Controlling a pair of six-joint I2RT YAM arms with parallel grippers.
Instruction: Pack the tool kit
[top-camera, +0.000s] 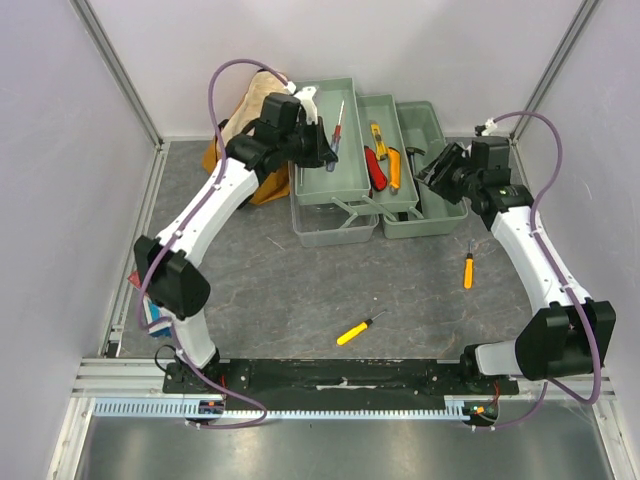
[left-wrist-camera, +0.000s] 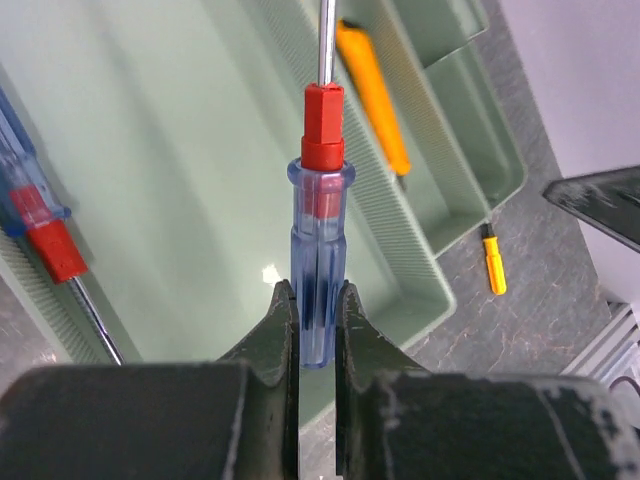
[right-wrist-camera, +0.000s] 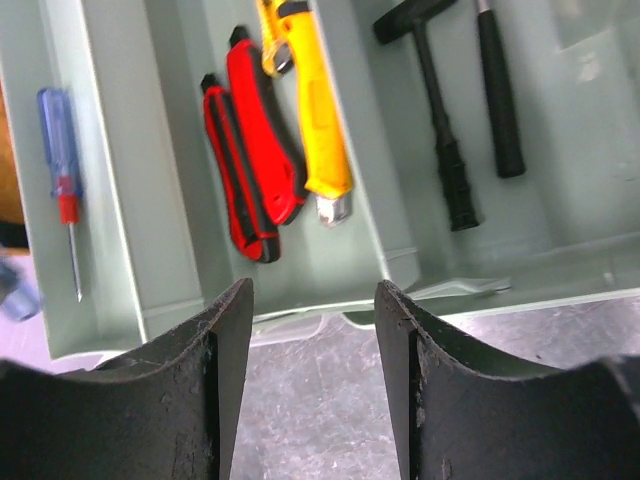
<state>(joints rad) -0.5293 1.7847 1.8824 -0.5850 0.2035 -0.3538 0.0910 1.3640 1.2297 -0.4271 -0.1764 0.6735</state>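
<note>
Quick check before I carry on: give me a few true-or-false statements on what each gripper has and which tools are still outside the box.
1. The left gripper is shut on a blue-handled screwdriver. True.
2. The right gripper holds the hammer. False: its jaws are open and empty, and the hammer lies in the right tray.
3. An orange-handled screwdriver and a yellow-handled screwdriver lie on the table, outside the toolbox. True.
4. The left tray has nothing in it. False: a second screwdriver with a blue and red handle already lies there.
</note>
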